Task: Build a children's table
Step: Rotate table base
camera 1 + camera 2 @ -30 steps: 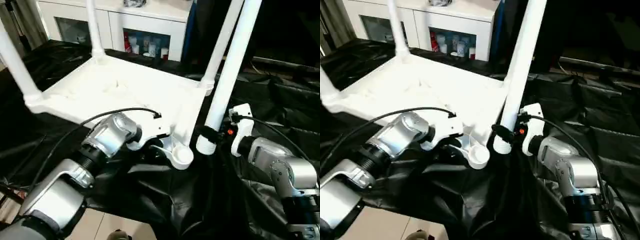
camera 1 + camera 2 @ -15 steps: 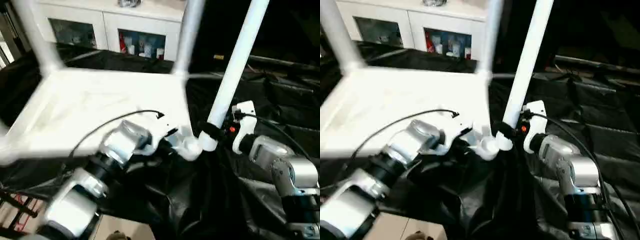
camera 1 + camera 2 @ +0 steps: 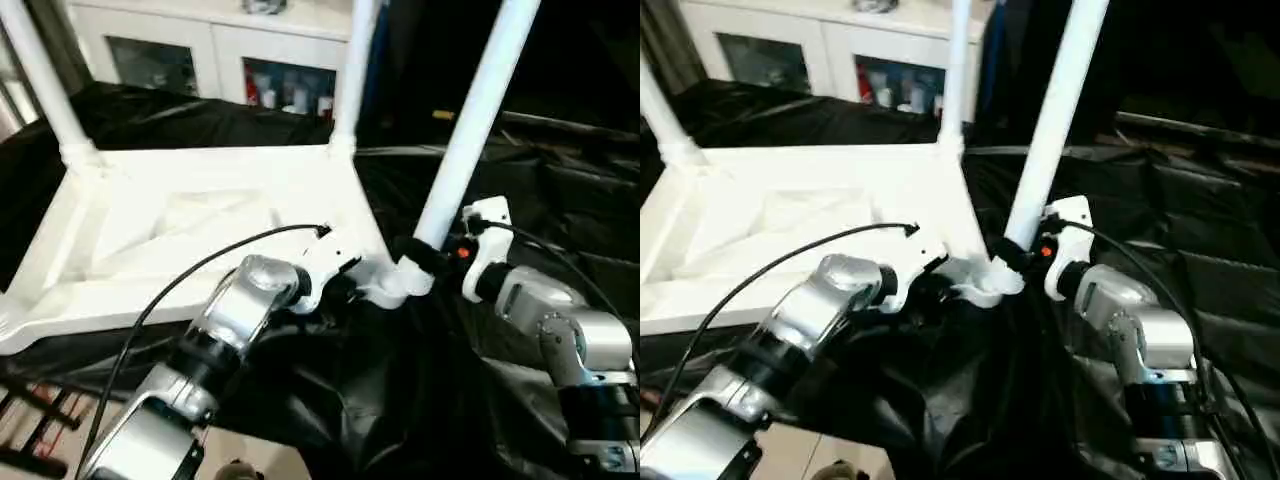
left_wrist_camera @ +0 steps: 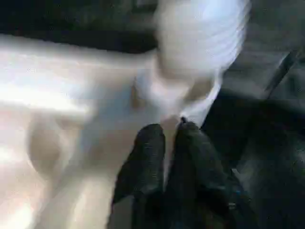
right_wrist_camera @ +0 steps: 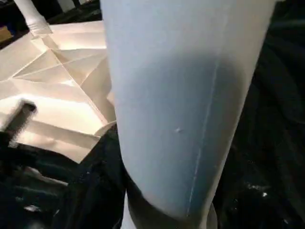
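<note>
The children's table lies upside down: its white ribbed tabletop rests on the black cloth, and two white legs stand up from its far corners. My right gripper is shut on another white leg low on its shaft, and the leg leans up and to the right. That leg's foot meets the near right corner socket; how deep it sits I cannot tell. My left gripper is at that same corner, fingers pinched on a thin white rim of the tabletop.
A white cabinet with glass doors stands behind the black-draped work table. Crumpled black cloth hangs over the near edge, with floor showing at the lower left. A black cable arcs over my left forearm.
The tabletop has swung round, bringing its near right socket under the held leg's foot. My left fingers have closed in on the corner rim. The camera has barely shifted.
</note>
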Robot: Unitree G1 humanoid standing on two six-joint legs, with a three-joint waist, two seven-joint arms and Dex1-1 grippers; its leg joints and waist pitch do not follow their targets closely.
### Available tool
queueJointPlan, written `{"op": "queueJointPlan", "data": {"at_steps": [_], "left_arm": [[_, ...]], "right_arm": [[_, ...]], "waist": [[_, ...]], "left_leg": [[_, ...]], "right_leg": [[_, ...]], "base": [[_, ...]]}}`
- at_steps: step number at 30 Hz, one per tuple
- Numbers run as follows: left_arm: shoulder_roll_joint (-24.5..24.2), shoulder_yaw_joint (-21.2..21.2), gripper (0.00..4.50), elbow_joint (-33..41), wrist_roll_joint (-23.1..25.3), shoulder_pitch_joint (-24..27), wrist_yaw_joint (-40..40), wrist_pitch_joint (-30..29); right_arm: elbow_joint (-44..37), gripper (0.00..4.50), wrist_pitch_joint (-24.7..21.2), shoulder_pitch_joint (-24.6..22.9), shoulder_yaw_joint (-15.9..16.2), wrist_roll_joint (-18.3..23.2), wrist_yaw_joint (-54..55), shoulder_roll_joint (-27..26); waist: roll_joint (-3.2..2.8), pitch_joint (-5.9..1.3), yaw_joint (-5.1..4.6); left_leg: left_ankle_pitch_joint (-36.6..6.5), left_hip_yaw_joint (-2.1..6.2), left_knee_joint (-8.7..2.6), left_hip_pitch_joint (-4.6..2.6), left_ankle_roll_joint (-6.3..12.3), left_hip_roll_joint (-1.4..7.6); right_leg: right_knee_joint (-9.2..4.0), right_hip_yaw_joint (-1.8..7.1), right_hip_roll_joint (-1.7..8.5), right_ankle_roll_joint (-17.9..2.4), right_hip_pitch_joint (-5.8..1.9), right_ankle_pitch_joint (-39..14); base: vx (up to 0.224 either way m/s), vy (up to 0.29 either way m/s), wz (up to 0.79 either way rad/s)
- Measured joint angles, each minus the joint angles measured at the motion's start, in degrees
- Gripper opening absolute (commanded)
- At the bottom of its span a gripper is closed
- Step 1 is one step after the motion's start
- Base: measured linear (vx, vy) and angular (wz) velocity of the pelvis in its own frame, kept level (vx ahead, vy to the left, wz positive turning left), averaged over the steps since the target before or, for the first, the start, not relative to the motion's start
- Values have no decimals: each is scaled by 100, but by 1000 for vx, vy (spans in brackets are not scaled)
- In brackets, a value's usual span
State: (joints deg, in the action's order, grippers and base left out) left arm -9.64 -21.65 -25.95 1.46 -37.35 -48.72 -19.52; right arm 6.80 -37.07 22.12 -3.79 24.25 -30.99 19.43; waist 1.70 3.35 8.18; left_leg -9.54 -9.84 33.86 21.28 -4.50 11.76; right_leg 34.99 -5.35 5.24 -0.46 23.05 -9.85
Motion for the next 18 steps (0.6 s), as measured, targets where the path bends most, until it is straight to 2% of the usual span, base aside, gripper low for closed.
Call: {"op": "queueJointPlan", "data": {"at_steps": [1, 6, 12, 18], "left_arm": [[-50, -30, 99, 8, -13, -49, -146, 8], [-304, -130, 98, -12, 48, -98, -352, 137], [-415, -109, 100, -600, 61, -414, -637, 677], [-357, -124, 100, -1100, 53, -575, -931, 875]], "right_arm": [[4, 193, 0, 7, 5, -13, -2, -15], [3, 193, 0, 5, 15, -14, -15, -18], [-2, 193, 0, 0, 43, -12, -57, -16], [-3, 193, 0, 0, 42, -14, -71, -16]], "waist": [[-1, -1, 10], [-2, -1, 3], [-3, -1, 7], [-5, 0, 10]], "left_leg": [[0, 0, 0, -1, -1, 0], [1, 0, 0, -3, -1, 0], [1, 0, 0, -4, -2, 0], [1, 0, 0, -4, -2, 0]], "right_leg": [[1, 0, 0, 0, 0, 0], [3, 1, 0, 4, -1, -2], [2, 2, 0, 3, -2, -2], [3, 2, 0, -2, -2, 1]], "base": [[0, 0, 0], [0, 0, 0], [0, 0, 0], [0, 0, 0]]}}
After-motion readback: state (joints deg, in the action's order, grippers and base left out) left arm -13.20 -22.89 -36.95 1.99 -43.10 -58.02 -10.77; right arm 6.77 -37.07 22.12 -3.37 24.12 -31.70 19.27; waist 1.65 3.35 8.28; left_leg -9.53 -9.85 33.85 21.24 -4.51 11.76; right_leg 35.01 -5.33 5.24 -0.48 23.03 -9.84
